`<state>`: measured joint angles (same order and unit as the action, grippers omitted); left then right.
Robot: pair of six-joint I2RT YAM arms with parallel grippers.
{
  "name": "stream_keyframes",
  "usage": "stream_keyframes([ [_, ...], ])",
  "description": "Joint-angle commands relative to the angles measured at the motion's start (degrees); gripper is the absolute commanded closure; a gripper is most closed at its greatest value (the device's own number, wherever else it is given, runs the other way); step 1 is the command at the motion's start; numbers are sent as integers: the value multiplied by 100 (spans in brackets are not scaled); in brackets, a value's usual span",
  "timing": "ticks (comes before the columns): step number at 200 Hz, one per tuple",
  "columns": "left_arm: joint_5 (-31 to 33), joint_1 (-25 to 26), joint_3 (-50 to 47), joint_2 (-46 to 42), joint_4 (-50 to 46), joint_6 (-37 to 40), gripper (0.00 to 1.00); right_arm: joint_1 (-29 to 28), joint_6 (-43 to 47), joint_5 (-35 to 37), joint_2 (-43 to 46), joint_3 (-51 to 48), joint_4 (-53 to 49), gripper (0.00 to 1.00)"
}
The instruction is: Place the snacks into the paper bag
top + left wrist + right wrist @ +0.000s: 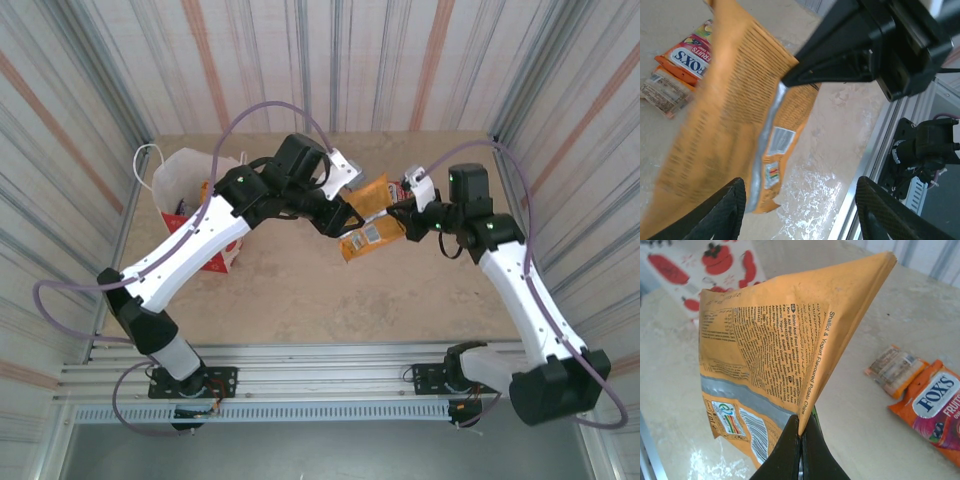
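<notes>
An orange snack packet (775, 340) hangs above the table, and my right gripper (801, 440) is shut on the middle of its side edge. In the top view this packet (372, 238) sits mid-table between the two grippers. My left gripper (800, 215) is open. The packet (735, 125) hangs just ahead of it, its lower corner beside the left finger (715, 215), not clamped. The paper bag (185, 178), white over red with fruit prints, stands at the far left behind my left arm; its printed side (715, 265) faces the right wrist camera. A FOX'S packet (935, 405) and another small packet (895, 370) lie on the table.
The FOX'S packet (690, 55) and its neighbour (665, 90) lie flat together toward the back of the table. An aluminium rail (320, 380) runs along the near edge. Corrugated walls close in the left, right and far sides.
</notes>
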<state>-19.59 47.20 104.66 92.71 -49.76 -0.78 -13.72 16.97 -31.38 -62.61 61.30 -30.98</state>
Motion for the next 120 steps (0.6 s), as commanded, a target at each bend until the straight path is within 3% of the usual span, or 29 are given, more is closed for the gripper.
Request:
stream_keyframes([
  [1, -22, -96, -286, -362, -18, 166, 33, -98, 621, -110, 367, -282, 382, 100],
  [58, -664, -202, -926, -535, 266, 211, 29, -307, 1069, -379, 750, -412, 463, 100],
  [120, -225, -242, -935, -425, 271, 739, 29, -489, 1354, -659, 641, -272, 579, 100],
])
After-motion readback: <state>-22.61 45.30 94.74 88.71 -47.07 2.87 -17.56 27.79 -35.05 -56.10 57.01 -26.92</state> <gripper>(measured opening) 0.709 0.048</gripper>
